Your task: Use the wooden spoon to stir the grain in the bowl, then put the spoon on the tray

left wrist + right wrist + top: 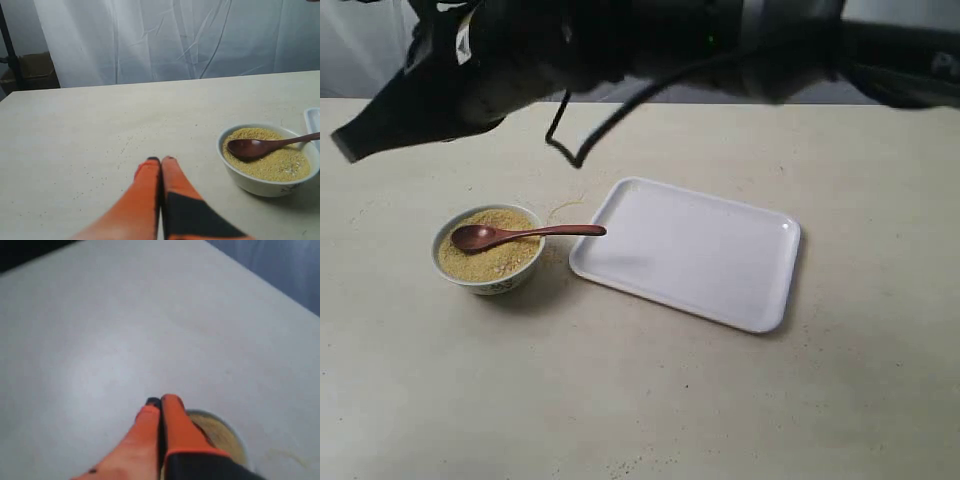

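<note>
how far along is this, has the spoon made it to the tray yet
Nothing looks finished; whether the grain was stirred cannot be told. The wooden spoon rests in the bowl, handle over the rim toward the tray, not on it. Nothing is in hand: left hand and right hand are shut, holding nothing. Still to do: grasp the spoon, stir, set it on the tray.

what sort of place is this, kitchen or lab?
Probably a robotics lab bench, not a kitchen: a white draped curtain as backdrop, a plain beige tabletop, and staged props, a small round white ceramic bowl and a flat white rectangular plastic tray.
</note>
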Controlling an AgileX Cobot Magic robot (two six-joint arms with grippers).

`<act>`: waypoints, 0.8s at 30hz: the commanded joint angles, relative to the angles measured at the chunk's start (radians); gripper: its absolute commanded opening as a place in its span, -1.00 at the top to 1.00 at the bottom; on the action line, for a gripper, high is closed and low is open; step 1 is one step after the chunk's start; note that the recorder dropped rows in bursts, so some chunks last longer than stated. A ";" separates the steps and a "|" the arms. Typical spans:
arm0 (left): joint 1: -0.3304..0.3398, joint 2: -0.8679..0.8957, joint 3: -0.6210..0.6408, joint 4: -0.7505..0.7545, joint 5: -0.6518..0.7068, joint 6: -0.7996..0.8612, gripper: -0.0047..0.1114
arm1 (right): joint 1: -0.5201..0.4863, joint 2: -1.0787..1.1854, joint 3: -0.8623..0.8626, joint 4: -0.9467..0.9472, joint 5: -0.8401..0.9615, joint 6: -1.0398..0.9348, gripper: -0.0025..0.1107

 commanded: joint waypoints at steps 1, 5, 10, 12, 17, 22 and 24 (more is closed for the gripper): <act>0.002 -0.005 0.005 0.004 -0.013 0.000 0.92 | 0.044 -0.052 0.243 0.025 -0.575 0.069 0.97; 0.002 -0.005 0.005 0.004 -0.013 0.000 0.92 | 0.063 -0.046 0.448 0.219 -0.986 0.167 0.97; 0.002 -0.005 0.005 0.004 -0.013 0.000 0.92 | 0.067 -0.025 0.573 0.338 -1.132 0.287 0.97; 0.002 -0.005 0.005 0.004 -0.013 0.000 0.92 | 0.065 -0.021 0.591 0.366 -1.135 0.347 0.97; 0.002 -0.005 0.005 0.004 -0.013 0.000 0.92 | 0.055 0.011 0.599 0.586 -1.052 0.559 0.97; 0.002 -0.005 0.005 0.004 -0.013 0.000 0.92 | -0.022 0.048 0.599 0.509 -0.868 0.773 0.87; 0.002 -0.005 0.005 0.004 -0.013 0.000 0.92 | -0.041 0.048 0.599 0.507 -0.834 0.787 0.66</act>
